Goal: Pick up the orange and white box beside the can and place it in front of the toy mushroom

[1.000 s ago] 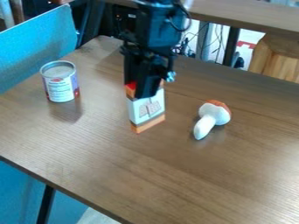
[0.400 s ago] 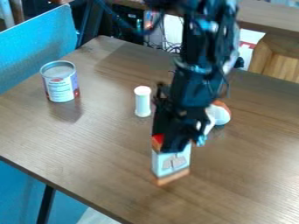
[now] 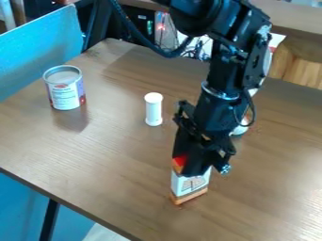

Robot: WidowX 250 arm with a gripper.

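Black end effector clasps a small white-and-orange box at its upper part, holding the carton roughly upright over the near part of a brown wood-grain bench. A red patch shows at the box's top, beside the fingers, and an orange band runs along its bottom; whether that bottom touches the bench is hard to tell from where I stand. The robot arm slants down from the far side, a thick dark cable looping beside it.

Behind the arm sits a toy mushroom, mostly blocked from view, with just a pale part peeking out past the black joints. A white cylinder with a wider cap stands upright, apart from the box and farther back, on the viewer's left of the arm. Well beyond it, toward the left edge of the bench, stands a labeled metal can, also upright. Neither the can nor the cylinder touches the end effector. A blue panel rises along the left, and thin cords tangle in the gap beyond the bench.
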